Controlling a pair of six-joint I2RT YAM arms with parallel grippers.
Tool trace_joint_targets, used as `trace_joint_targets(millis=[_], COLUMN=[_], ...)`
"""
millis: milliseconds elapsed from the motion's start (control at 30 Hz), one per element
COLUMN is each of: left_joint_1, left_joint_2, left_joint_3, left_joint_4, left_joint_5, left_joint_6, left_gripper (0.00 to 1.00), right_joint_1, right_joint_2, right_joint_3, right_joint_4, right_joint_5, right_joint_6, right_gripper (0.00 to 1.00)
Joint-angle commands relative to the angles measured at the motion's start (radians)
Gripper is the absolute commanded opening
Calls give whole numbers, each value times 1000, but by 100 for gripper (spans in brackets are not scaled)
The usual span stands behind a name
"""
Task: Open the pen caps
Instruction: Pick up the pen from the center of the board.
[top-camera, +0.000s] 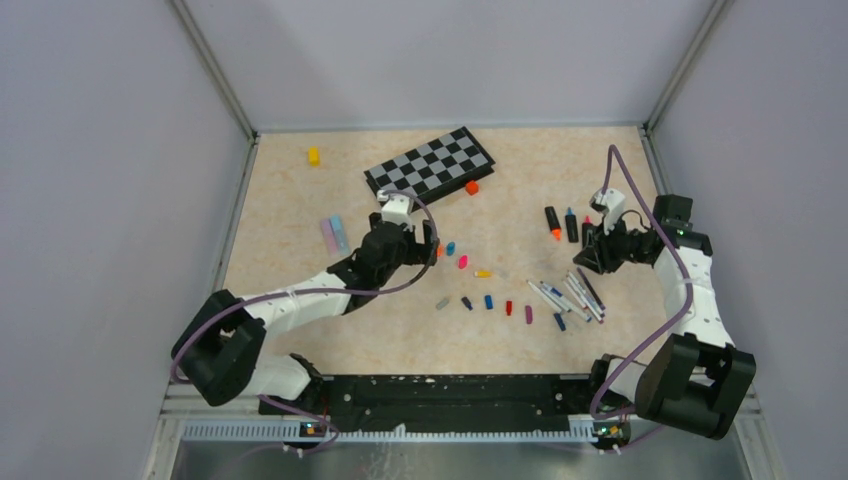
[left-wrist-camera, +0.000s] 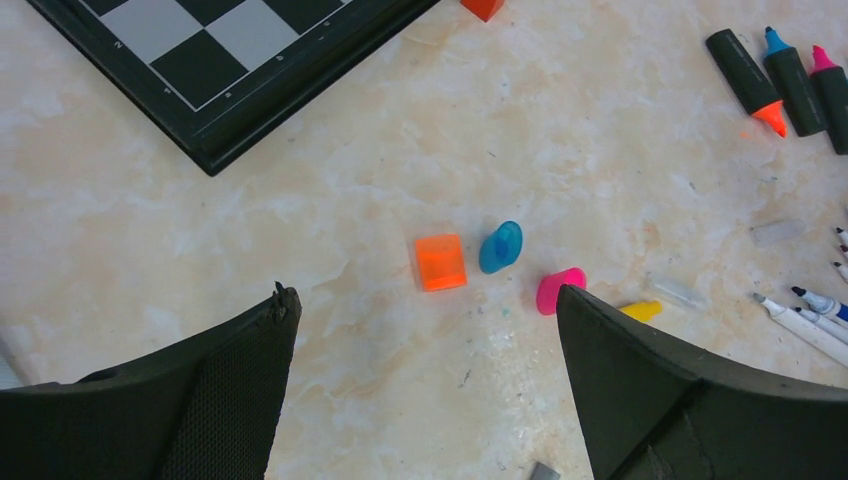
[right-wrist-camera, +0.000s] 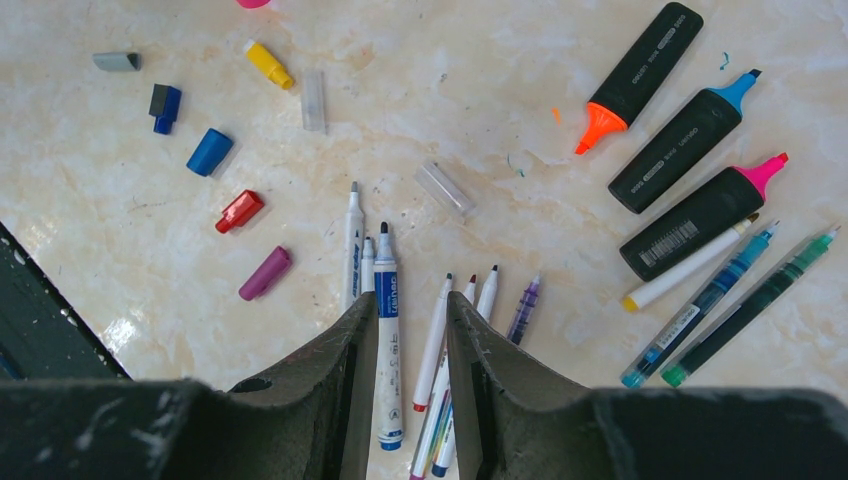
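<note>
**Left hand** (left-wrist-camera: 427, 300): the fingers are spread to full width and grip nothing. The hand is poised over the counter (left-wrist-camera: 620, 140).
- In its wrist view three pen caps lie loose just ahead of the gap.
- An orange cap (left-wrist-camera: 441, 262) lies at twelve o'clock.
- A light blue cap (left-wrist-camera: 500, 247) lies just beside it at one o'clock.
- A pink cap (left-wrist-camera: 558, 291) lies at three o'clock, by the tip of the finger on that side.
- A yellow cap (left-wrist-camera: 641, 311) lies past the pink one, partly hidden by the same finger.
- The chessboard (left-wrist-camera: 230, 60) lies at ten o'clock, well apart, with an orange block (left-wrist-camera: 483, 7) near its corner.

**Right hand** (right-wrist-camera: 410, 300): the fingers are drawn in to a narrow gap but not closed. Nothing is seen clamped between them.
- Under it lies a cluster of white-barrelled pens (right-wrist-camera: 386, 330), uncapped, with their tips toward twelve o'clock.
- Three black highlighters (right-wrist-camera: 690, 140) lie side by side at two o'clock, with bare orange, blue and pink tips.
- From ten to eleven o'clock further caps are scattered, each apart from the others. They are a purple cap (right-wrist-camera: 265, 273), a red cap (right-wrist-camera: 239, 211), a blue cap (right-wrist-camera: 209, 152), a dark blue cap (right-wrist-camera: 164, 106) and a grey cap (right-wrist-camera: 117, 61).
- Two clear caps (right-wrist-camera: 444, 189) lie near twelve o'clock.
</note>
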Motion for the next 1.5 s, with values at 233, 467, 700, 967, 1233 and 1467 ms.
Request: trace_joint_targets(millis=[233,467,700,967,1233,1467], left_joint_1=[128,228,368,428,481,553], left_joint_2=[-50,-58,1,125,166,215], left_joint_3=[10,3,66,197,228,245], left_joint_4=[-77,-99,-180,-376,-407,-415], left_joint_5=[124,140,139,28,-12,36], left_joint_6=[-63,-64,-66,-70,-66,-75], left_gripper=[99,99,99,99,93,79], right_joint_1=[-15,-15,-15,-15,-14,-15], right_joint_2=[-40,-34,-32,-33,-30,-28], right_joint_3=[-1,-2,-2,-4,-5,-5], right_joint_4=[3,2,3,4,6,6], right_joint_5=[-32,-36,-38,-36,-35,-36], right_joint_6=[-27,-27,-25,-25,-25,-25], right_gripper=[31,31,31,31,31,31])
